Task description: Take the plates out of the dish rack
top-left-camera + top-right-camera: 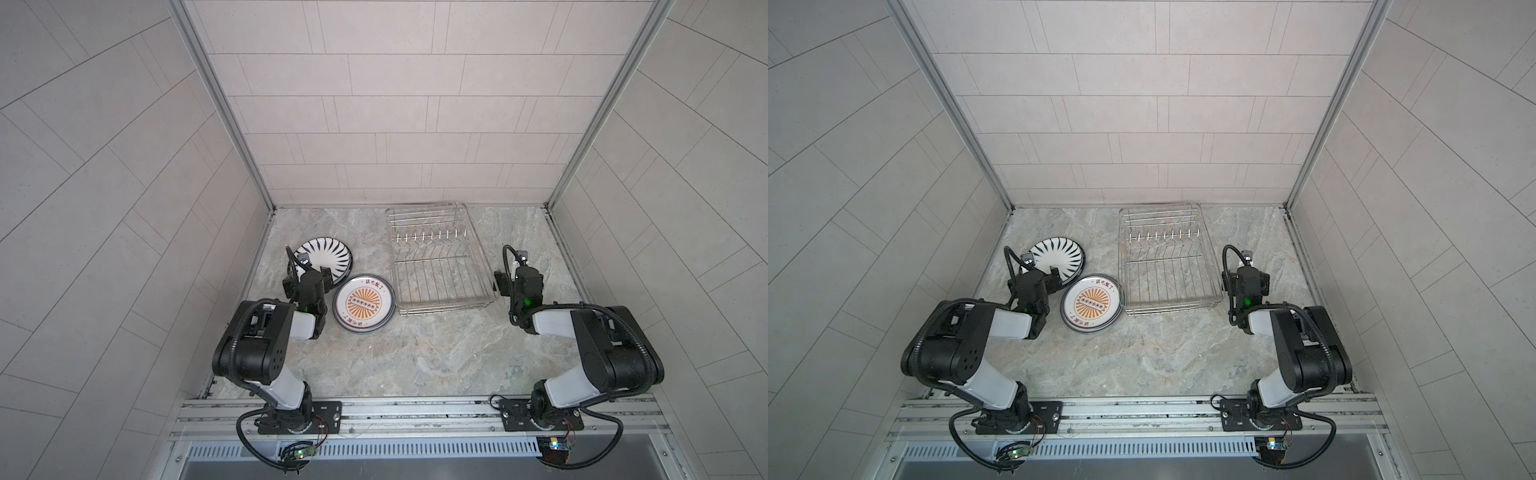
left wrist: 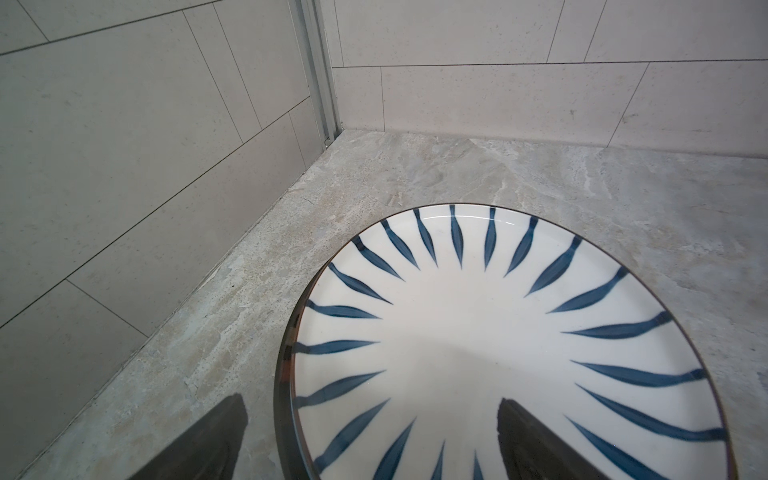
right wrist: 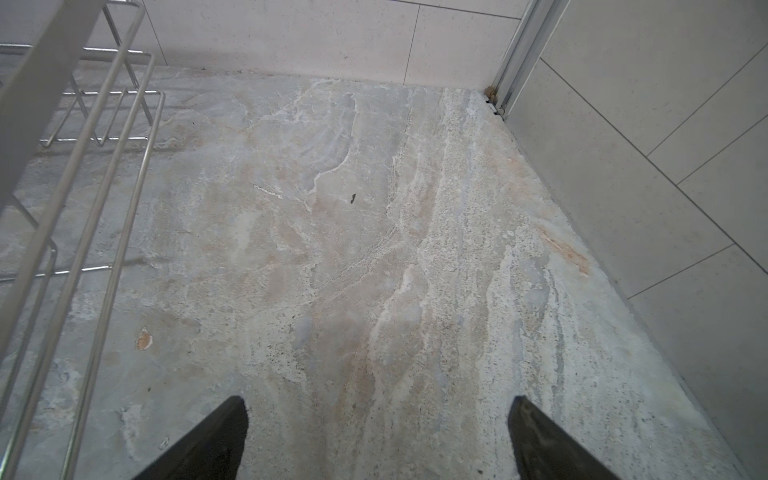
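Note:
The dish rack (image 1: 440, 266) (image 1: 1169, 266) is a silver wire rack at the back middle of the counter, and no plate stands in it. To its left, two groups of plates lie flat in both top views. A white plate with dark radial stripes (image 1: 328, 255) (image 1: 1059, 255) (image 2: 478, 332) is farther back. A plate with an orange sunburst and red characters (image 1: 363, 302) (image 1: 1092, 302) is nearer, with more rims showing under it. My left gripper (image 1: 309, 275) (image 1: 1036, 276) (image 2: 372, 436) hovers open over the striped plate's near edge. Right of the rack (image 3: 126, 232), my right gripper (image 1: 519, 275) (image 1: 1246, 276) (image 3: 376, 436) is open over bare counter.
The marble-patterned counter (image 1: 415, 357) is boxed in by tiled walls at the back and on both sides. A metal rail (image 1: 415, 411) carrying both arm bases runs along the front edge. The striped plate lies close to the left wall.

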{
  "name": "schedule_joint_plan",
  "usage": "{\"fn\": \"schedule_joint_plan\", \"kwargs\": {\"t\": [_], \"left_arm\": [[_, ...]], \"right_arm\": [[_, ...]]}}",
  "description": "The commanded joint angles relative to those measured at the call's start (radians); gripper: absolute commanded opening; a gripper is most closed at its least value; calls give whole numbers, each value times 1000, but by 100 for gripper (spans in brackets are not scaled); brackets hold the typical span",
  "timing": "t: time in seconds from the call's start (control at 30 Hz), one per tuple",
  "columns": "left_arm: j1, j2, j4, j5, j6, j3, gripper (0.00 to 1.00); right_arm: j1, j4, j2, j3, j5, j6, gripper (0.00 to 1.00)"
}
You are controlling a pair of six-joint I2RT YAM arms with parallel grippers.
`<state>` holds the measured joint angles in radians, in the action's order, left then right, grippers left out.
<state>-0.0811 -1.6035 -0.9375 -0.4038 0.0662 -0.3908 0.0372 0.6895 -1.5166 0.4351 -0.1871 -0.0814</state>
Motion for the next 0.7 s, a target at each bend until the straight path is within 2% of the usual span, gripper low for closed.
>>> {"fn": "schedule_joint_plan", "kwargs": {"t": [0.0, 0.17, 0.3, 0.37, 0.47, 0.5, 0.57, 0.67], "left_arm": [[-3, 5, -8, -1, -11, -4, 100], [9, -13, 22, 5, -2, -27, 100], [9, 8, -62, 42, -20, 23, 100], [8, 18, 11, 43, -15, -5, 100], [7, 7, -24, 45, -23, 3, 100], [7, 14, -8, 45, -19, 3, 100], [7, 9, -21, 45, -22, 4, 100], [8, 10, -18, 45, -22, 3, 100]], "right_arm": [[1, 19, 4, 5, -2, 16, 100], [1, 18, 4, 5, -2, 16, 100], [1, 21, 7, 3, -1, 16, 100], [2, 22, 7, 2, -1, 17, 100], [3, 30, 12, -5, 0, 16, 100], [1, 44, 28, -6, 5, 38, 100], [-6, -107, 135, 21, -18, -2, 99], [-29, -54, 208, -43, -5, -22, 100]]}}
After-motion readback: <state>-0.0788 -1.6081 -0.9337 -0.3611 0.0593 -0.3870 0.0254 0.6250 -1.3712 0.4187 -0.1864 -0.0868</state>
